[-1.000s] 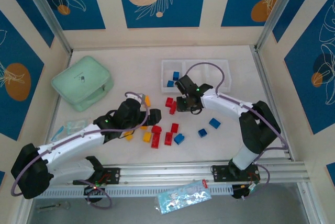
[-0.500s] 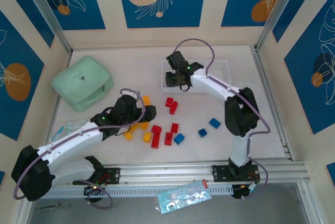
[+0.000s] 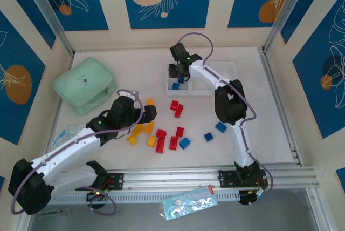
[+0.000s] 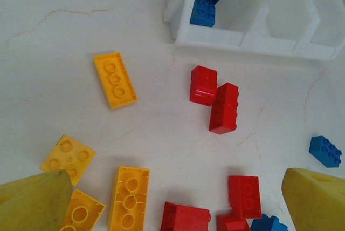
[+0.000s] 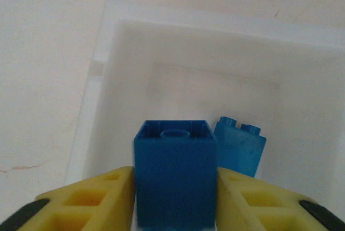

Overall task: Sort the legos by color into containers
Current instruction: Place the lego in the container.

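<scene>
The right hand (image 5: 175,190) gripped a square blue plastic brick (image 5: 173,182) over the leftmost compartment of the low white plastic tray (image 5: 99,69); the left hand (image 4: 175,198) gaped wide.

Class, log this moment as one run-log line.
right gripper: holds blue lego over left compartment | left gripper: open above loose legos

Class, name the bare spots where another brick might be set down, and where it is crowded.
Free: the middle compartment and right compartment of the white tray, and the table between it and the mint green case. Crowded: red bricks and yellow bricks mid-table.
</scene>
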Motion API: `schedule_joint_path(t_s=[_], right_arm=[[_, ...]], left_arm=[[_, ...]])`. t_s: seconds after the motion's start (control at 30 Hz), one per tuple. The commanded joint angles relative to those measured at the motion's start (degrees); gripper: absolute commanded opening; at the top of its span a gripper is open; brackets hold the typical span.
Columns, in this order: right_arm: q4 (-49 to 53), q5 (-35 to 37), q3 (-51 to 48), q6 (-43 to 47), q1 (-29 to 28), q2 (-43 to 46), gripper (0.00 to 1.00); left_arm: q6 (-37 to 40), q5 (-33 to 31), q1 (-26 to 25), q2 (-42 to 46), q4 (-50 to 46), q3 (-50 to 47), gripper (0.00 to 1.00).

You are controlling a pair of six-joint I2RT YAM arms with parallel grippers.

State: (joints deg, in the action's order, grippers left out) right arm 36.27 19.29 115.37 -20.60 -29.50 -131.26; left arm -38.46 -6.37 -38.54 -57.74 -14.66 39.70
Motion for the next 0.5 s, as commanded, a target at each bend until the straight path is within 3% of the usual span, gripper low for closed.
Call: schedule_joint_path(t_s=[0.0, 0.1, 0.47], right_arm=[[1.5, -0.62, 2.05, 1.25, -0.39, -1.19, 0.47], [1.26, -0.07, 1.88, 1.55, -0.47, -0.26, 0.58], [1.83, -4.04, -5.63, 0.43, -2.06, 15.42, 0.64]], left_arm=[[1.04, -1.06, 0.58, 1.05, -1.34, 1.25, 0.99], [0.87, -0.95, 0.67, 0.61, -1.48, 1.67, 0.99], [0.48, 2.22, 0.72, -0.5, -6.28, 7.29, 0.99]])
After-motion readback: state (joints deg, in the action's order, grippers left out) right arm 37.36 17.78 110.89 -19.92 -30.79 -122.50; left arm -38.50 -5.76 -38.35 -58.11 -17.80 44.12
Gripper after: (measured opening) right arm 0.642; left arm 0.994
